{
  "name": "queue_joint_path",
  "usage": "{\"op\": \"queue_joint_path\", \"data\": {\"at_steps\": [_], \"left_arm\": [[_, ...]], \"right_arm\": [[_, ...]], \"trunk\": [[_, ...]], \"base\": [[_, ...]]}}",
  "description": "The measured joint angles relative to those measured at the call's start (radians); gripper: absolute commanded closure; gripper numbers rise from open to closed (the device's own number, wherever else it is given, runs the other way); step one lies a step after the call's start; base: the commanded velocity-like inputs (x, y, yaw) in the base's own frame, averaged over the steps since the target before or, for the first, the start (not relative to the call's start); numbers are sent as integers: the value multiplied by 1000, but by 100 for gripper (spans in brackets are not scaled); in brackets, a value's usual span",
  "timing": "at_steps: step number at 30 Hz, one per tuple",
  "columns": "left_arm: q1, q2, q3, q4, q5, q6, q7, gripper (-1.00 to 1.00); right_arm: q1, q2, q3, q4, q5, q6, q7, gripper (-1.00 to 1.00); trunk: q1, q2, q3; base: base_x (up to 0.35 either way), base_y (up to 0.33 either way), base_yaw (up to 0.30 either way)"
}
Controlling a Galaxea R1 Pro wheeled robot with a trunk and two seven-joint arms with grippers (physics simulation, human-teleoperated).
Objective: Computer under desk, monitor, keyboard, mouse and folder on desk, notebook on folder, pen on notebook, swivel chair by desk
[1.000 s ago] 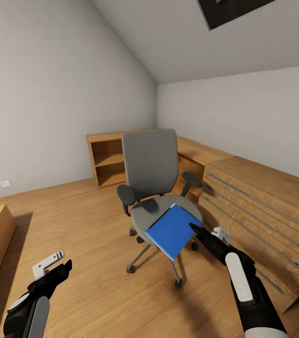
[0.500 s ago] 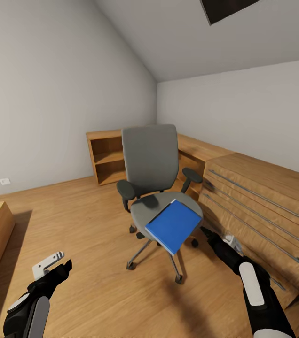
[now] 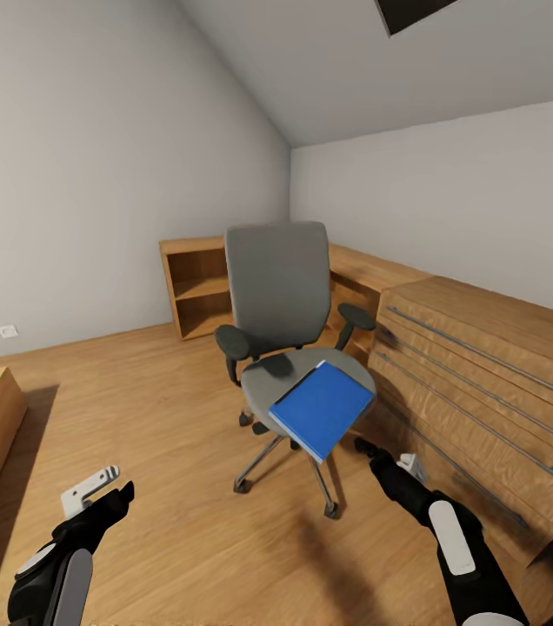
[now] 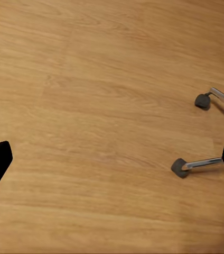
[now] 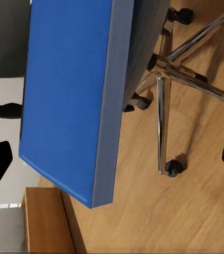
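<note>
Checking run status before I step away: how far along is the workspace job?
Early. Nothing looks done: the blue folder lies on the swivel chair seat, overhanging its front edge. In hand: the right gripper is open, low beside the folder, not touching it. The left gripper is open over bare floor. Left: folder to the desk, then everything else.

From the head you look down and forward at the swivel chair (image 3: 285, 348) mid-room, your right wrist camera sits close beside its blue folder (image 5: 70, 100) and looks down on the wheeled base, and your left wrist camera faces the wooden floor (image 4: 91, 106), catching two chair casters.
</note>
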Motion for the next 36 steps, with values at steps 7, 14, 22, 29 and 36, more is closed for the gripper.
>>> {"op": "queue_joint_path", "data": {"at_steps": [7,14,22,29,36], "left_arm": [[0,0,-1,2,-1,0,0,-100],[0,-1,-1,3,-1,-1,0,-100],[0,-1,-1,4,-1,-1,0,-100],[0,-1,-1,5,-1,-2,0,-100],[0,-1,-1,5,-1,-2,0,-100]], "right_arm": [[0,-2,30,2,1,4,59,-100],[0,0,27,-8,2,1,67,-100],[0,23,28,-63,2,-5,114,-100],[0,28,30,-66,2,-5,114,-100],[0,52,30,-64,2,-14,114,-100]], "trunk": [[27,-49,-22],[54,-98,-44],[84,-154,-69],[111,-203,-91],[115,-205,-118]], "base": [[0,0,0],[0,0,0],[0,0,0],[0,0,0],[0,0,0]]}}
